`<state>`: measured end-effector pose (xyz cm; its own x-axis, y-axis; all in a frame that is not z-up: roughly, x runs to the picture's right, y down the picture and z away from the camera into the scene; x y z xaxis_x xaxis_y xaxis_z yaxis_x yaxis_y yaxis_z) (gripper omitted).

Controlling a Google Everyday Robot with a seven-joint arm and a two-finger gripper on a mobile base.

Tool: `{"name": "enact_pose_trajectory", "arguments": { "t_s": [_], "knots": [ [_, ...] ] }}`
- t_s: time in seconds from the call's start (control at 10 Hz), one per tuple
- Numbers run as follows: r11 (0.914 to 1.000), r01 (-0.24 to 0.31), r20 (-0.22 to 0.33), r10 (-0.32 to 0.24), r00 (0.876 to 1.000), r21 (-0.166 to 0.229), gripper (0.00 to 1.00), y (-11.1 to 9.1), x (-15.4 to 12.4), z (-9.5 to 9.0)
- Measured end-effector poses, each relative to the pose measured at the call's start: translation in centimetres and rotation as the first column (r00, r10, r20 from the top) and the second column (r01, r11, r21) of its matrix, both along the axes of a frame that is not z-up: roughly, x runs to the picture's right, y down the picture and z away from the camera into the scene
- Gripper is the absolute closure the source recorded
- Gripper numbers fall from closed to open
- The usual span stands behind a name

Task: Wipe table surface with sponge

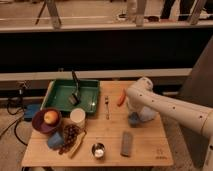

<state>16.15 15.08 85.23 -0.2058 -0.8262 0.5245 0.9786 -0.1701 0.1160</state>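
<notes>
My blue gripper is above the light wooden slatted table surface (107, 131), right of centre and just in front of the orange carrot (121, 97). It comes down from the white arm (165, 107) at the right. A small dark logo (159, 152) marks the table's front right corner.
A green tray (62, 95) with a black brush stands at the back left. A fork (106, 106) lies beside it. A bowl with an apple (46, 121), a white cup (77, 118), grapes, a banana, a pale blue-grey piece (55, 140), a metal cup (98, 150) and a grey bar (126, 143) fill the front.
</notes>
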Motion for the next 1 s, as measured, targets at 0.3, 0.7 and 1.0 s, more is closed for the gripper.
{"name": "enact_pose_trajectory", "arguments": {
  "t_s": [0.3, 0.7, 1.0],
  "knots": [
    [0.9984, 0.057, 0.064, -0.056, 0.996, -0.007, 1.00, 0.8, -3.0, -0.4],
    [0.9955, 0.095, 0.109, -0.094, 0.990, -0.002, 1.00, 0.1, -6.5, -0.3],
    [0.9944, 0.106, 0.113, -0.106, 0.988, 0.006, 1.00, -1.8, -8.1, 0.9]
  ]
}}
